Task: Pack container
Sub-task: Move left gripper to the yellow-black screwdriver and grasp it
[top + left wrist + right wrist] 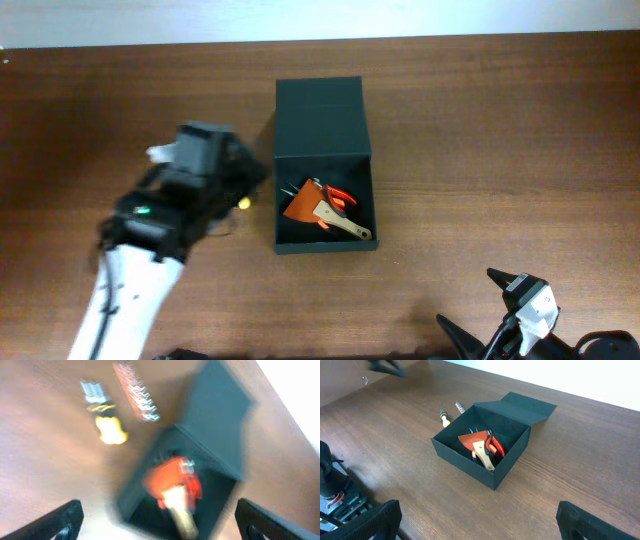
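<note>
Fingers (62, 520) of the left gripper (157, 510) stand wide apart at the lower corners of the blurred left wrist view, with nothing between them. The right gripper (477, 510) is spread just as wide in its own view and is equally empty.

The container (325, 248) sits at the centre of the overhead frame on the brown wooden table (480, 130). Its flap lid (320, 118) is folded back flat toward the top of the frame. Inside lie an orange-bladed scraper (476, 444) with a pale wooden handle and red-handled pliers (496, 446), touching each other.

Just left of the box in the overhead view, a small yellow-handled tool (110, 430) rests on the table. Beside it is a thin red-and-white patterned stick (136, 392). The left arm (150, 220) hangs over that spot, while the right one shows only at the lower right edge.
</note>
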Robot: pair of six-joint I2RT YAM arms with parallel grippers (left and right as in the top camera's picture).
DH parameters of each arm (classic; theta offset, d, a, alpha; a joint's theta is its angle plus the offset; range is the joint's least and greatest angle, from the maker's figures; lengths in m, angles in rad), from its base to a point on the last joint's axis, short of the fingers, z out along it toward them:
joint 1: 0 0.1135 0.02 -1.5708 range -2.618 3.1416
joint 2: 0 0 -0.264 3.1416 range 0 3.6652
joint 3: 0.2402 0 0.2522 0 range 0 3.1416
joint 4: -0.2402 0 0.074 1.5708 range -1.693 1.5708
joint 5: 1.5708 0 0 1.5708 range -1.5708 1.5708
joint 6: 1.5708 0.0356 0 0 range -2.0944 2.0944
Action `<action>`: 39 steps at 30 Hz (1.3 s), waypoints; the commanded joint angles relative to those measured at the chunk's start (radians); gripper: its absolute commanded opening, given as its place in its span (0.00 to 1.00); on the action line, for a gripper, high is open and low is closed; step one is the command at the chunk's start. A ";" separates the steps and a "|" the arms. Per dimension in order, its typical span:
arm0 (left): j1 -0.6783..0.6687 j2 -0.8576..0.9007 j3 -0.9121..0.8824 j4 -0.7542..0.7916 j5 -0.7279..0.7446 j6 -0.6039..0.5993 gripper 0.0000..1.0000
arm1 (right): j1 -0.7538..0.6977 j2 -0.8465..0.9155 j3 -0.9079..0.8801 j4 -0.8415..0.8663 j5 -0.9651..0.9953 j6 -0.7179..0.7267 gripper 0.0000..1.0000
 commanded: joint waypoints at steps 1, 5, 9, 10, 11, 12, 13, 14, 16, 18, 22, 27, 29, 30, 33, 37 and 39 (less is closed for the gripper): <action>0.109 0.061 0.107 -0.151 -0.044 0.145 0.99 | 0.003 -0.006 -0.003 0.003 -0.006 0.002 0.99; 0.174 0.161 0.240 -0.245 -0.048 0.145 0.99 | 0.003 -0.006 -0.003 0.003 -0.006 0.002 0.99; 0.177 0.266 0.273 -0.205 -0.045 0.142 0.99 | 0.003 -0.006 -0.003 0.003 -0.006 0.002 0.99; 0.177 0.299 0.272 -0.188 -0.037 0.140 0.99 | 0.003 -0.006 -0.003 0.003 -0.006 0.002 0.99; 0.177 0.320 0.272 -0.177 -0.030 0.140 0.99 | 0.003 -0.006 -0.003 0.003 -0.006 0.002 0.99; 0.177 0.350 0.272 -0.164 -0.019 0.140 0.99 | 0.003 -0.006 -0.003 0.003 -0.006 0.002 0.99; 0.177 0.378 0.271 -0.151 -0.005 0.140 0.99 | 0.003 -0.006 -0.003 0.003 -0.006 0.002 0.99; 0.177 0.402 0.269 -0.140 0.006 0.140 0.99 | 0.003 -0.006 -0.003 0.003 -0.006 0.002 0.99; 0.177 0.452 0.267 -0.130 0.031 0.136 0.99 | 0.003 -0.006 -0.003 0.003 -0.006 0.002 0.99; 0.177 0.491 0.260 -0.124 0.046 0.119 0.99 | 0.003 -0.006 -0.003 0.003 -0.006 0.002 0.99; 0.177 0.537 0.198 -0.066 0.072 0.082 0.99 | 0.003 -0.006 -0.003 0.003 -0.006 0.002 0.99; 0.177 0.573 0.086 0.067 0.140 0.078 0.99 | 0.003 -0.006 -0.003 0.003 -0.006 0.002 0.99; 0.177 0.591 0.055 0.094 0.154 0.051 0.99 | 0.003 -0.006 -0.003 0.003 -0.006 0.002 0.99; 0.177 0.597 0.045 0.097 0.156 0.039 0.99 | 0.003 -0.006 -0.003 0.003 -0.006 0.002 0.99; 0.177 0.613 0.020 0.103 0.158 0.011 0.99 | 0.003 -0.006 -0.003 0.003 -0.006 0.002 0.99; 0.177 0.647 0.019 0.104 0.158 0.003 0.99 | 0.003 -0.006 -0.003 0.003 -0.006 0.002 0.99; 0.177 0.669 0.019 0.105 0.164 0.000 0.99 | 0.003 -0.006 -0.003 0.003 -0.006 0.002 0.99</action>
